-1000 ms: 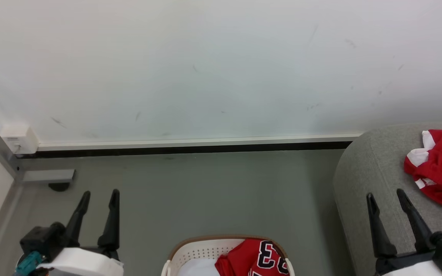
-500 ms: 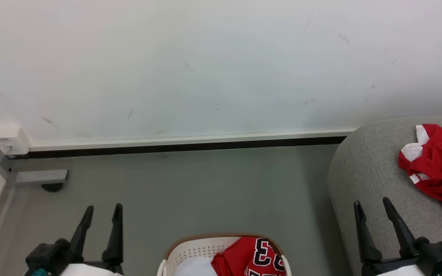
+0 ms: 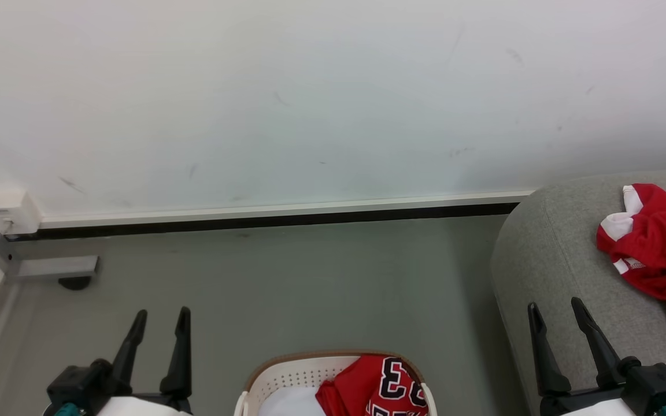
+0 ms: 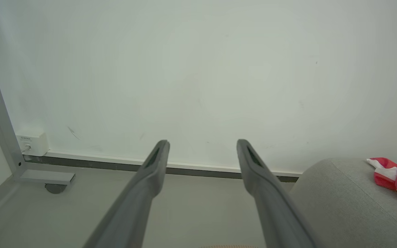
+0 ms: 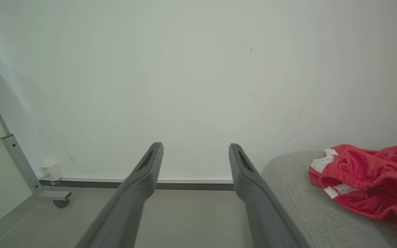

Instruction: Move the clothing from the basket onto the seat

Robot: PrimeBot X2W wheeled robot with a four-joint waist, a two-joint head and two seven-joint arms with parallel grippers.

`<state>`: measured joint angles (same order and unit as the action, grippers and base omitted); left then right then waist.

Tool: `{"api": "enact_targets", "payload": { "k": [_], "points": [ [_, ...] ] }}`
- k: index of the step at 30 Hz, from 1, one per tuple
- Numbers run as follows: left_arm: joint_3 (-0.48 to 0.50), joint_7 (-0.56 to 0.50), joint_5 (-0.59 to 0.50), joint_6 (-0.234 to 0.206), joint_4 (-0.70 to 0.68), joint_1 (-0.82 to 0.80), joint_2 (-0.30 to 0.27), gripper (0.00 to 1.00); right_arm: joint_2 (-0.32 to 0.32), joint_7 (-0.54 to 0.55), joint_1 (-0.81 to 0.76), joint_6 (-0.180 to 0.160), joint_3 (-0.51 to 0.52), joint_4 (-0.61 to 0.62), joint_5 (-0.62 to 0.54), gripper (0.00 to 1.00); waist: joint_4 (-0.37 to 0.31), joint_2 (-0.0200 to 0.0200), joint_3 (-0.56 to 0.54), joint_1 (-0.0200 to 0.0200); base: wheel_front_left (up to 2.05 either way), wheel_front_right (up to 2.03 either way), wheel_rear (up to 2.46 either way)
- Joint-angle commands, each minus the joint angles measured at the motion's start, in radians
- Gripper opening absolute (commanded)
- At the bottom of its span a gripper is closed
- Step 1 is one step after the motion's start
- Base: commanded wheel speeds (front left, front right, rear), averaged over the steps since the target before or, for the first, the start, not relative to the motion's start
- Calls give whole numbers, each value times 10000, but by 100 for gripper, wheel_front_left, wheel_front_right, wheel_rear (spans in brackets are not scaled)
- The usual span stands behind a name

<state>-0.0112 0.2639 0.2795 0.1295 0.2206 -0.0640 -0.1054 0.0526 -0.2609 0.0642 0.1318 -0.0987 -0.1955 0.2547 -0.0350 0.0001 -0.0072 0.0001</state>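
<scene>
A red jersey (image 3: 376,384) with a black "3" lies in the white basket (image 3: 287,378) at the bottom centre of the head view, beside plain pale fabric (image 3: 289,403). Another red garment with white trim (image 3: 654,248) lies crumpled on the grey seat (image 3: 547,260) at the right; it also shows in the left wrist view (image 4: 396,177) and the right wrist view (image 5: 367,182). My left gripper (image 3: 161,316) is open left of the basket. My right gripper (image 3: 555,306) is open over the seat's left edge. Both are empty.
A white wall with a pale baseboard (image 3: 281,209) runs across the back. A grey metal frame leg with a caster (image 3: 55,268) and a small white box (image 3: 6,211) stand at the far left. Grey floor (image 3: 310,289) lies between basket and wall.
The head view has shifted, so the wall, seat and basket sit slightly further left and higher. Both grippers have sunk lower in that view and stay open.
</scene>
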Motion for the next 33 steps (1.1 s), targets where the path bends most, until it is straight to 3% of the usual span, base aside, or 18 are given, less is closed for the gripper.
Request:
{"api": "enact_targets", "payload": {
  "k": [1,14,33],
  "points": [
    [-22,5,7,9,30,-97,-16,100,-20,-29,148,-22,-16,-35,45,100,-6,-1,-1,-1,0,0,0],
    [-453,7,218,8,24,-185,-253,100,18,-28,160,-22,7,71,-22,100,-326,-1,140,-1,0,0,0],
    [-1297,5,448,9,-240,-756,-724,100,-34,-29,480,-22,75,542,-188,100,-2182,-1,1203,-1,0,0,0]
  ]
}}
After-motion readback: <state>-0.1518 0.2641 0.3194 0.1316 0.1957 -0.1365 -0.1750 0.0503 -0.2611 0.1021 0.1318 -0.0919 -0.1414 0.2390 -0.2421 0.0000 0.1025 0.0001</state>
